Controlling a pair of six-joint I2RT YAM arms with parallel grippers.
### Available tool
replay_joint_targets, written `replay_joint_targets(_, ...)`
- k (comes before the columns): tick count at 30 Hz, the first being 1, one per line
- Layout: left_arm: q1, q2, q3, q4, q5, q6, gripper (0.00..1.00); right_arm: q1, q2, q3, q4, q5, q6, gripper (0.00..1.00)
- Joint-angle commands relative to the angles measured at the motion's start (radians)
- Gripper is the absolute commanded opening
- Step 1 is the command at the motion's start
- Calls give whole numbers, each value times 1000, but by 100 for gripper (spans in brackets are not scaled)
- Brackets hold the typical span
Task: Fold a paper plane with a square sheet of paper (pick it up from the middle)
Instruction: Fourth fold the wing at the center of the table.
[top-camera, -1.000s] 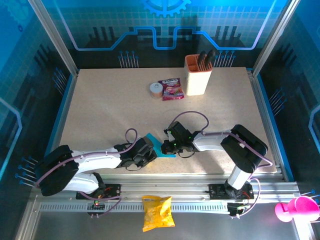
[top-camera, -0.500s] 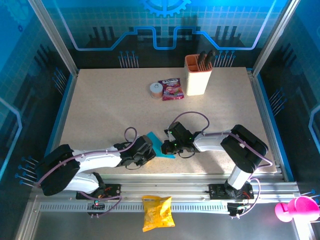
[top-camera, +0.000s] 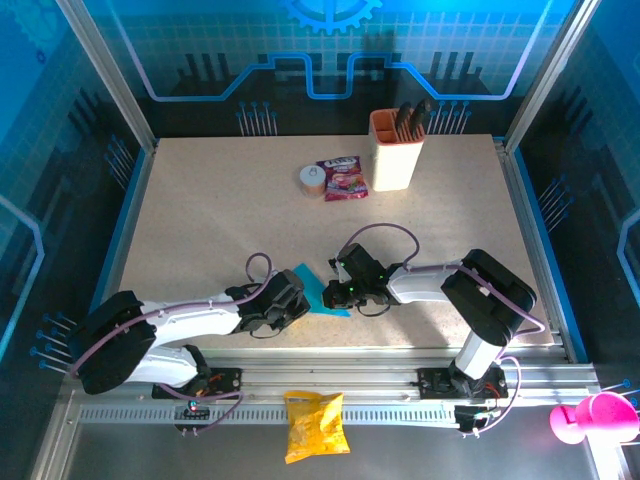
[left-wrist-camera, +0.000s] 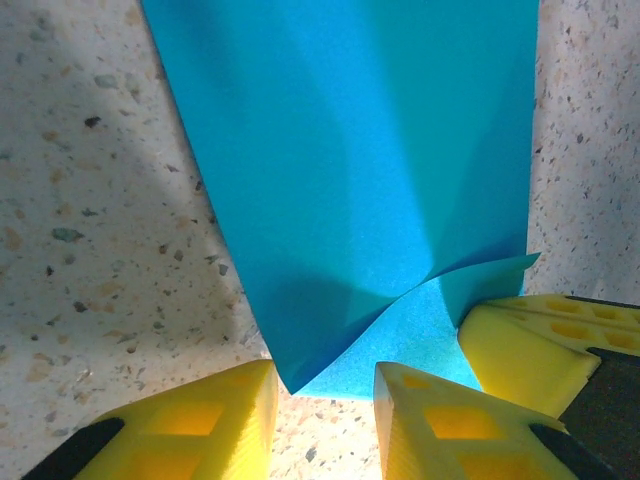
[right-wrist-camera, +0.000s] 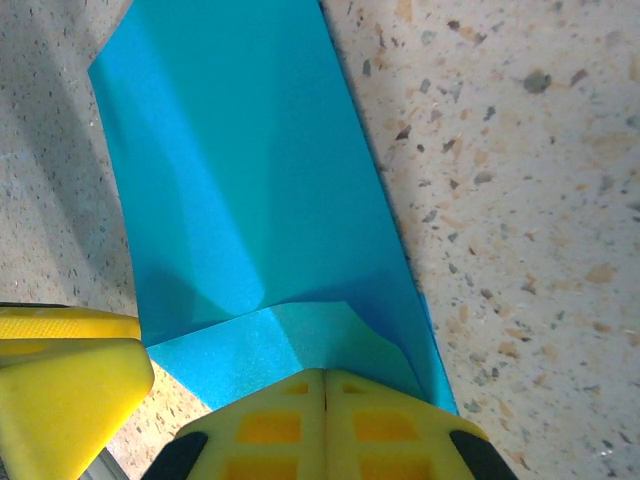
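Between the spread left fingers sits one corner of the blue paper, which lies on the table. Just beside them, the right fingers are pressed together, pinching a lifted flap of the paper.

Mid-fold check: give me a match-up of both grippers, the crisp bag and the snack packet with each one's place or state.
1 left gripper
2 right gripper
3 crisp bag
4 snack packet

A far part of the table
B shut on the blue paper's flap
C off the table, beyond its near edge
D open, paper tip in the gap

Pairs: 1-D, 2-B, 3-C, 4-A
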Motion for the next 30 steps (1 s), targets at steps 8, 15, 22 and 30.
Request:
replay_joint_targets(8, 15, 21, 10, -9, -25, 26, 22, -14, 28, -41, -54, 31, 11, 0)
replay_joint_targets(15, 17, 5, 9, -15, -33, 37, 13, -19, 35, -36, -52, 24, 9, 0)
replay_joint_targets(22, 16, -18, 9, -23, -36, 53, 0, -28, 32, -26, -55, 15, 4, 0)
replay_joint_targets(30, 16, -69, 22, -61, -29, 74, 0, -72, -96, 43, -125, -33, -106, 23)
